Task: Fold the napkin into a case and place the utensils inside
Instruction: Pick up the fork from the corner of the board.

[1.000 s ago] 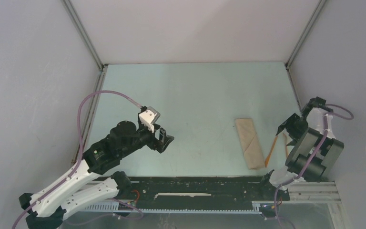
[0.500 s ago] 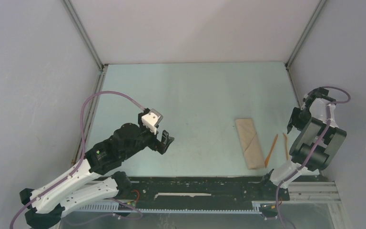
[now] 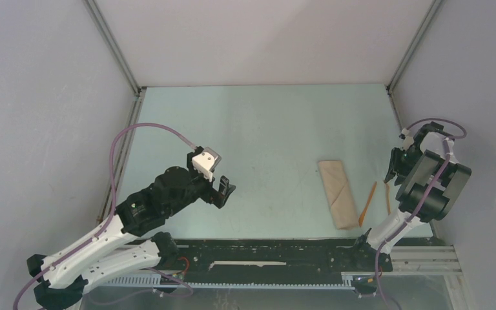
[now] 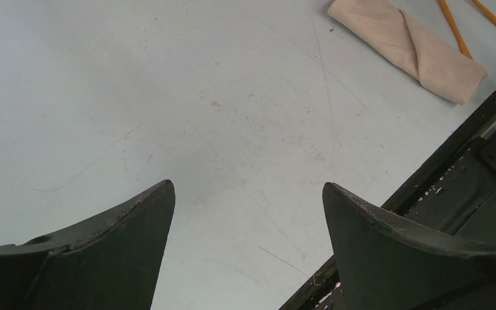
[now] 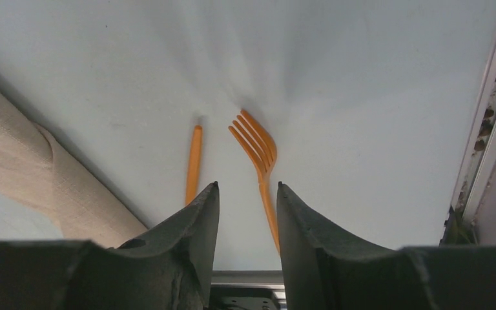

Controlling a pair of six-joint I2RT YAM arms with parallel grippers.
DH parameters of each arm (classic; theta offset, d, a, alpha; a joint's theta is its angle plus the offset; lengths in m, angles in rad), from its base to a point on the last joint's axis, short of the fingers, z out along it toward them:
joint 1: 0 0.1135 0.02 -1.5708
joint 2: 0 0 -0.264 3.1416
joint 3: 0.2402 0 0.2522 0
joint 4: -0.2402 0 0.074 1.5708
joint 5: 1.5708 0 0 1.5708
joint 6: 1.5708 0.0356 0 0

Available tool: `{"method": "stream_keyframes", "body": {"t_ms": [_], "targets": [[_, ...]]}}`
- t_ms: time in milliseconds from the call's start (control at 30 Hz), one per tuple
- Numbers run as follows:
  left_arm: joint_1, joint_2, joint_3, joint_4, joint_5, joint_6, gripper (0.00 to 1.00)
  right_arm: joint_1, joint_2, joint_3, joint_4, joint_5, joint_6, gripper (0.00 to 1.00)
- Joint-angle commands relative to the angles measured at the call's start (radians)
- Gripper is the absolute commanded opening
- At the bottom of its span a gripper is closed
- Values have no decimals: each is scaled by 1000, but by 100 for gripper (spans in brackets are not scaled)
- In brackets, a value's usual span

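Note:
The napkin lies folded as the case (image 3: 338, 194), a narrow beige pouch with a slanted pocket edge, at the right of the table. It also shows in the left wrist view (image 4: 413, 48) and the right wrist view (image 5: 39, 174). Two orange utensils lie just right of it: a straight one (image 3: 367, 202) (image 5: 194, 161) and a fork (image 3: 387, 197) (image 5: 259, 155). My right gripper (image 3: 395, 168) (image 5: 247, 185) hangs above the fork's handle, jaws a narrow gap apart and empty. My left gripper (image 3: 225, 190) (image 4: 245, 187) is wide open and empty over bare table at the left.
The black rail (image 3: 271, 252) runs along the near edge and shows in the left wrist view (image 4: 465, 168). The enclosure's right wall frame (image 5: 491, 129) stands close beside my right gripper. The pale green table (image 3: 265, 129) stretches between the arms.
My right arm has come down a little, and its gripper has shifted sideways to above the fork. The left arm has barely moved.

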Motion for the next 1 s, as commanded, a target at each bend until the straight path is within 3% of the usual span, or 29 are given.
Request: {"method": "stream_keyframes", "body": {"t_ms": [0,667,700,833,967], "targets": [[-7,1,-5,24,-26,19,92,6,31,27,-2,-5,-49,45],[5,12,-6,22,-29,19,92,35,137,13,28,95,-72,32],[6,13,-6,22,-29,19,92,35,140,13,32,96,-73,29],[8,15,-5,21,-32,19,92,36,147,37,19,138,-83,2],[7,15,-4,18,-28,19,92,78,87,147,-23,189,-78,0]]}}
